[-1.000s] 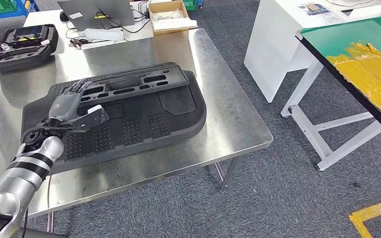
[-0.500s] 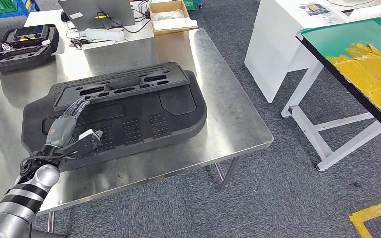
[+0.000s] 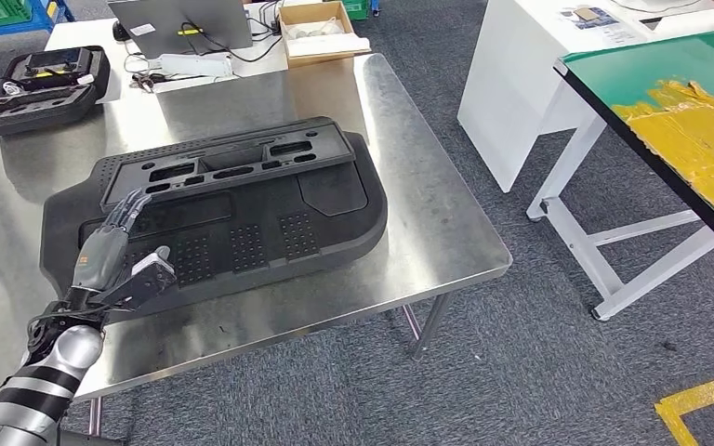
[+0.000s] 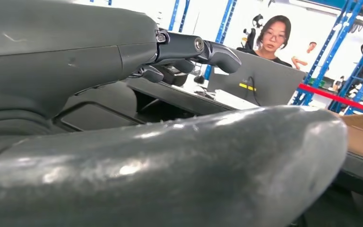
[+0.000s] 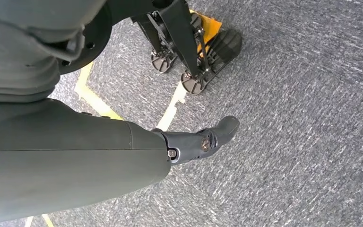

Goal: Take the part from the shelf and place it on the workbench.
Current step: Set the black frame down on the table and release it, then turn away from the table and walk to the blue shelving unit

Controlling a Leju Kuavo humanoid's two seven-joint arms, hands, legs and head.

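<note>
Currently the part (image 3: pixel 232 218), a broad, stiff-looking black moulded panel, probably light but unwieldy, lies flat on the bench (image 3: pixel 409 186), best gripped along its rim, with the left robot hand (image 3: pixel 112 255) spread empty over its 8 o'clock corner.

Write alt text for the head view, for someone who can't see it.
A large black plastic part lies flat on a steel workbench. The robot's left hand hovers open over the part's near-left corner, holding nothing.

Part (image 3: pixel 242 214) matt black plastic; workbench (image 3: pixel 428 214) brushed shiny steel; floor (image 3: pixel 521 372) rough grey carpet.
</note>
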